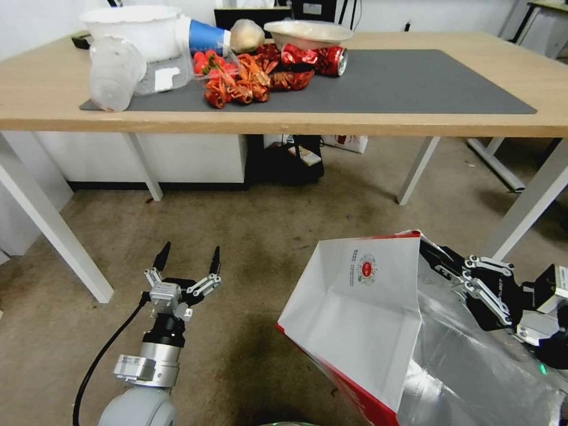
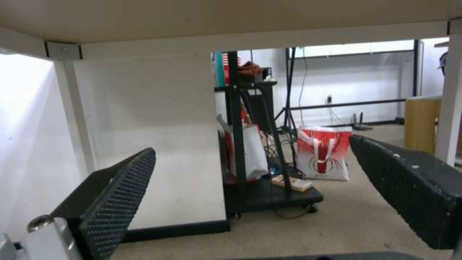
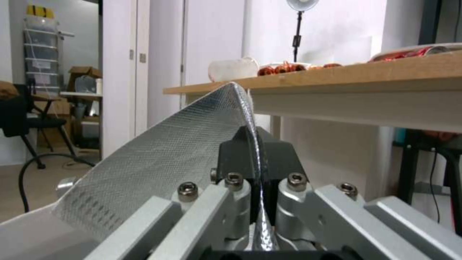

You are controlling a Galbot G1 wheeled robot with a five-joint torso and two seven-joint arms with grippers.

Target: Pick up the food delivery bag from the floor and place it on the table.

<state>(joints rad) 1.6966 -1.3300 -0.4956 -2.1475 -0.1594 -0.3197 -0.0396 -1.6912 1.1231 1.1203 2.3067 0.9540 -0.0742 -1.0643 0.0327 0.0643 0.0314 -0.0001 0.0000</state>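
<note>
**A:** So where's the food delivery bag [image 1: 361, 313] at in this one?

**B:** Down low in front of the table [image 1: 414, 121], on the robot's right side. It's tipped over at an angle, white panel with the little round red logo [image 1: 367, 269] facing up and toward the table, red trim along the lower edge, silver foil lining [image 1: 473, 367] spilling open on the right. Can't tell whether its bottom touches the floor [image 1: 266, 225], that part is cut off at the picture's edge.

**A:** And the right gripper [image 1: 441, 260]?

**B:** It's pinching the bag's upper rim. From the right wrist camera the two black fingers [image 3: 231, 155] are pressed together with the foil sheet [image 3: 168, 159] sandwiched between them, and the foil curves up and away from there. The near edge of the tabletop sits above and beyond it.

**A:** Left one doing anything?

**B:** Nope. The left gripper [image 1: 188, 258] hangs over bare carpet, well apart from the bag, fingers spread wide and holding nothing. Its wrist camera looks under the table past the textured pads [image 2: 120, 195] at a small white red-printed bag [image 2: 323, 153] and a black cart [image 2: 269, 191].

**A:** What's on the table?

**B:** A dark grey mat [image 1: 402, 83] with clutter at its far left corner: clear plastic cups [image 1: 115, 71], a white bowl [image 1: 307, 32], red crayfish [image 1: 242, 83], a crushed red can [image 1: 316, 59]. The right half of the mat is bare.
</note>
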